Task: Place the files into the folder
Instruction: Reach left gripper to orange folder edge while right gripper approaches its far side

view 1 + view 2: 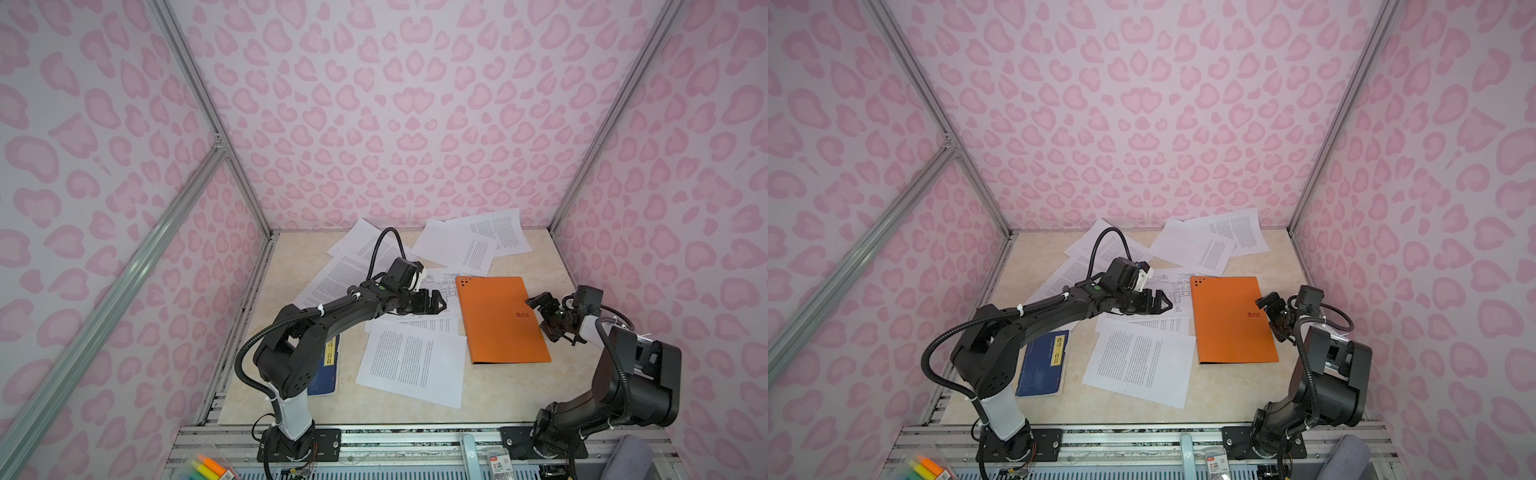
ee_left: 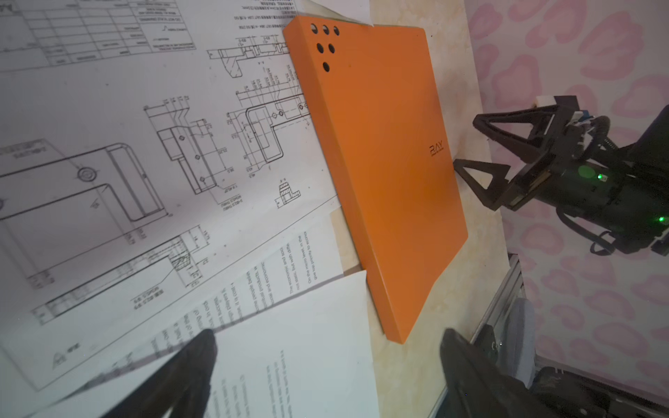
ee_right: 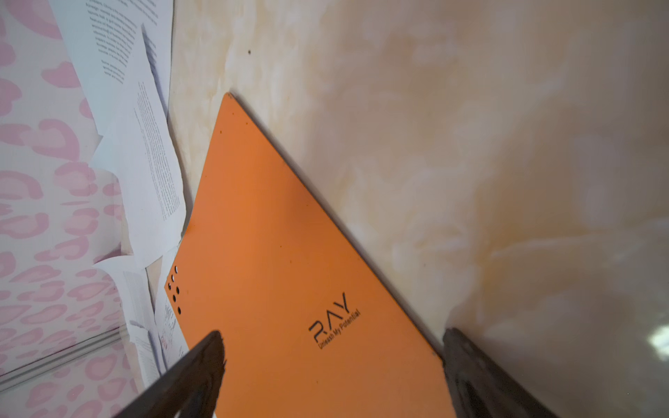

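Closed folder (image 1: 500,320) is lying flat on the bench (image 1: 561,270) just ahead of the nearer right jaws, wide and empty, its long edge crossing between them; left jaws, wide too, are hovering over the files (image 1: 411,365) beside its opposite edge.

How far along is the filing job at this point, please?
Done: nothing yet; the orange folder lies shut on the table. In hand: nothing; both pairs of jaws stand open and empty, the right at the folder's edge. Left: open the folder, gather the loose printed sheets, technical drawing included.
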